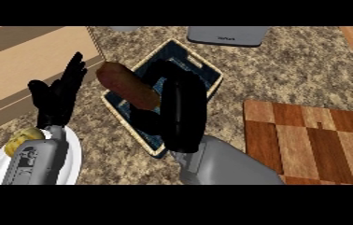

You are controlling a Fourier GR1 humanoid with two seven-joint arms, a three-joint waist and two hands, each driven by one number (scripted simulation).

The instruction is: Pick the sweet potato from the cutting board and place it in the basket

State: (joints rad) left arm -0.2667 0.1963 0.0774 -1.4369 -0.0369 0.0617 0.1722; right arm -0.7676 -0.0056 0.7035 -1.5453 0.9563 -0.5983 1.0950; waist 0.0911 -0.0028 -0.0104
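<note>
The brown sweet potato (126, 84) lies slanted over the left rim of the basket (200, 58), a dark blue tray with a woven edge at the counter's middle. My right hand (183, 112) reaches over the basket from below, its fingers and thumb curled round the sweet potato's lower end. The hand hides much of the basket's inside. At the right, the wooden cutting board (303, 140) has nothing on it. My left hand (59, 95) rests at the left, open with its fingers up.
A white plate (69, 165) with a yellow potato (23, 139) on it sits at the lower left, under my left forearm. At the counter's far edge stands a grey appliance (228, 35). A pale wooden surface (41, 56) fills the upper left.
</note>
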